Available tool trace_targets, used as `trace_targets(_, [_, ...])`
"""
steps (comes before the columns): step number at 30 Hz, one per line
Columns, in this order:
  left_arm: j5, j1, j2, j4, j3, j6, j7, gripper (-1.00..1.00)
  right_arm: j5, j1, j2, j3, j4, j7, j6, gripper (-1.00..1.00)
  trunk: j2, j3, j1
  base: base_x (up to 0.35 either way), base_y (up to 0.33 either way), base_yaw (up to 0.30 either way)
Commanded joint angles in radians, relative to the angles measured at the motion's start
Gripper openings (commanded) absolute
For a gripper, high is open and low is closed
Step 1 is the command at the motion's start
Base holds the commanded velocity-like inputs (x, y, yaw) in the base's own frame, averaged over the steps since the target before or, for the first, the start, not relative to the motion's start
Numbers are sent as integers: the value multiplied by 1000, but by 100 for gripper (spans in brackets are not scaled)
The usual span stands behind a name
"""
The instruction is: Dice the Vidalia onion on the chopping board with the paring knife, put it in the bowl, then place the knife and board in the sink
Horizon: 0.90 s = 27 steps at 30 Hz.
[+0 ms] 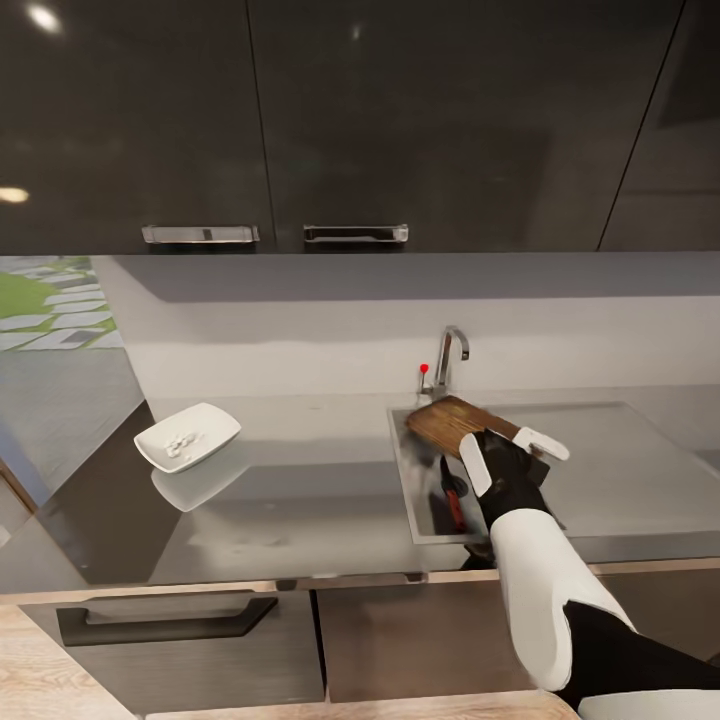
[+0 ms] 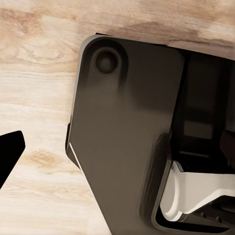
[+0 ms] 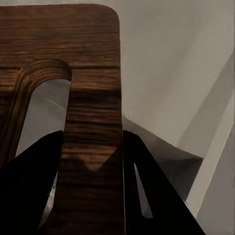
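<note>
Dark glossy cabinets (image 1: 400, 120) run across the top of the head view, above a pale back wall and the long grey tabletop (image 1: 300, 500). Sink (image 1: 420, 510) sits at about 4 o'clock from frame centre, with the chrome tap (image 1: 452, 352) behind it at its 12 o'clock. Chopping board (image 1: 460, 425) is tilted over the basin, far end resting on the back rim by the tap, near end held up. Right hand (image 1: 515, 455) is clamped on the board: in the right wrist view both dark fingers (image 3: 29, 191) pinch the strip of wood beside the oval slot of the board (image 3: 93, 98), basin wall visible below. Bowl (image 1: 188, 436) stands at 9 o'clock from the sink, well apart from it, with small white onion cubes (image 1: 180, 442) inside. Knife (image 1: 452, 497), red handle, already lies in the basin under the board.

Left hand: one dark fingertip (image 2: 10, 149) shows at the edge of the left wrist view over wood floor and the robot's own body; cannot tell if it is wide or narrow.

Progress, judged: onion diced and in the bowl, knife in the sink. Board is the last item, still gripped and not fully down in the basin. Left to do: lower it, let go.
</note>
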Motion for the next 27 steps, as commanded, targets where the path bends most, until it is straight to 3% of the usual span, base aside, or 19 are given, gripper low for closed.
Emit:
trace_targets(1, [10,0,1,-1,-6,-3,0,100,-15,-4,1,-2,3,-10,-3,-100,-1,-2,0,0,0,0])
trace_targets(6, [10,0,2,-2,-6,-2,0,100,-160,-9,1,-3,14,-114,-42,-100,-1,-2,0,30,0,0])
trace_targets(9, [10,0,2,-1,-6,-2,0,100,-206,-9,1,-2,16,-126,-96,-100,-1,-2,0,231,0,0])
trace_targets(16, [10,0,2,0,-6,-2,0,100,-219,-9,1,-2,39,-163,-143,-100,-1,-2,0,319,0,0])
trace_targets(19, [11,0,2,0,-6,-2,-1,100,-219,-9,1,-1,85,-171,-210,-100,-1,-2,0,302,0,0])
trace_targets(24, [11,0,2,-1,-6,-1,-1,100,-221,-9,1,-1,140,-199,-268,-100,-1,-2,0,78,0,0])
trace_targets(27, [11,0,2,0,-6,-1,-1,100,-244,-9,1,0,185,-202,-325,-100,-1,-2,0,7,40,0])
